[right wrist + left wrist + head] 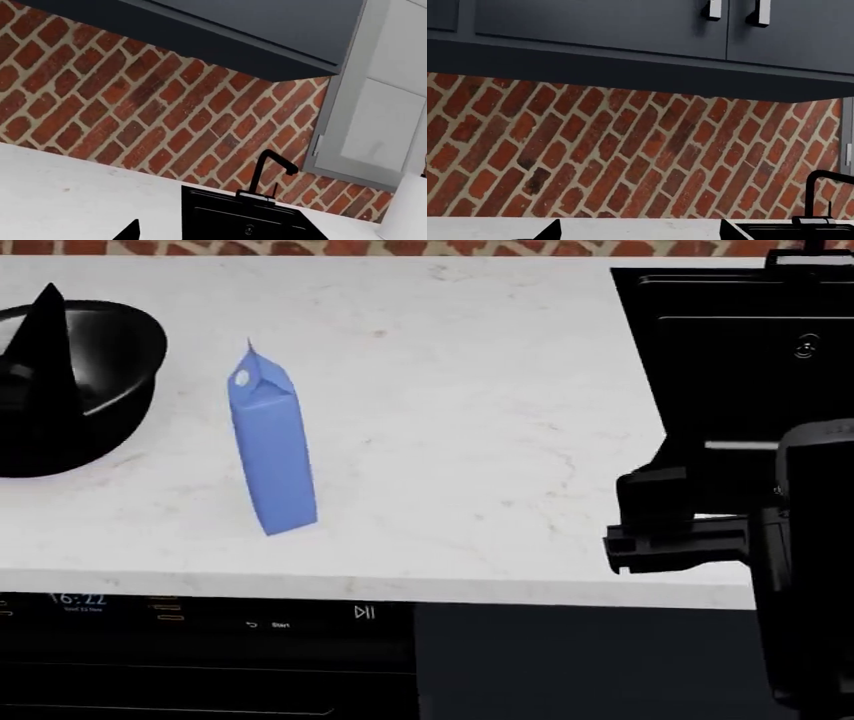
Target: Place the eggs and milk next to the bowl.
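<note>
The milk (271, 445), a tall blue carton with a gabled top and white cap, stands upright on the white counter (467, 440). Left of it sits the black bowl (114, 370), a short gap away. No eggs show in any view. One pointed black finger (43, 340) of my left gripper shows in front of the bowl. In the left wrist view the left gripper (639, 235) is open, its fingertips (550, 231) wide apart over bare counter. My right gripper (213, 235) hangs near the counter's front right, by the sink. Both of its fingertips (130, 231) show, set wide, and it holds nothing.
A black sink (734, 350) with a black faucet (270, 167) is set into the counter at the right. A brick backsplash (627, 150) and dark upper cabinets (627, 25) stand behind. An appliance control panel (200, 615) runs under the counter's front edge. A white cylinder (408, 210) stands beyond the sink.
</note>
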Robot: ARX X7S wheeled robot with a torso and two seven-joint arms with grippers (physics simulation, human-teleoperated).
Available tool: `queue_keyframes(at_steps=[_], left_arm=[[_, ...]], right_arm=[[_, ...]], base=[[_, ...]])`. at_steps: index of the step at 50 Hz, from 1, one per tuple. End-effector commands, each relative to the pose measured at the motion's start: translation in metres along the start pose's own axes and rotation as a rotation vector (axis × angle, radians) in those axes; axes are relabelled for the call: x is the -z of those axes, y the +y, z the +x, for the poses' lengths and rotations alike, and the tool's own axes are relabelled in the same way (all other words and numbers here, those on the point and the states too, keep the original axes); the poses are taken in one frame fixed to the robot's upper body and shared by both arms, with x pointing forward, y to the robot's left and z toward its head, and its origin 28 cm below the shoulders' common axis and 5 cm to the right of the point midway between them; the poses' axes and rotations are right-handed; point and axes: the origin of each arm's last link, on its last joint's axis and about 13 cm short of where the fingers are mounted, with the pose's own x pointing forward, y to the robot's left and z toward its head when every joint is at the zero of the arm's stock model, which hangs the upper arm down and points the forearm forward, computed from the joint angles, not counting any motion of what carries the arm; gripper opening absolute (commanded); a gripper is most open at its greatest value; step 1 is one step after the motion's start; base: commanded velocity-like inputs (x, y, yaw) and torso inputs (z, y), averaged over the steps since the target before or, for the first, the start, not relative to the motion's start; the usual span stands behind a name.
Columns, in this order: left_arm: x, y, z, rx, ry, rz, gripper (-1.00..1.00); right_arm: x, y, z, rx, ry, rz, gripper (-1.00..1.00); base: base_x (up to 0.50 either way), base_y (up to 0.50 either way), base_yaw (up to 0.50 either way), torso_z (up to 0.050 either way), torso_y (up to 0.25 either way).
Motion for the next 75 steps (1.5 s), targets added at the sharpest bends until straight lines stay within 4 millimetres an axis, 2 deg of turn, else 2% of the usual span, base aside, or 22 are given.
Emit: queue_keyframes(at_steps=[1, 68, 75], left_arm=[[0.003, 0.001, -0.002, 0.000, 0.006, 0.006, 1.00], [0.013, 0.005, -0.009, -0.002, 0.029, 0.021, 1.00], [0.013, 0.004, -0.010, -0.001, 0.029, 0.021, 1.00]], right_arm=[[0.002, 0.001, 0.000, -0.010, 0.008, -0.003, 1.00], [0.011, 0.007, -0.003, -0.049, 0.029, 0.030, 1.00], [0.013, 0.007, -0.005, -0.042, 0.026, 0.053, 1.00]], base=[[0.00, 0.50, 0.00, 0.000, 0.000], [0.00, 0.50, 0.00, 0.000, 0.000], [0.00, 0.03, 0.00, 0.000, 0.000]])
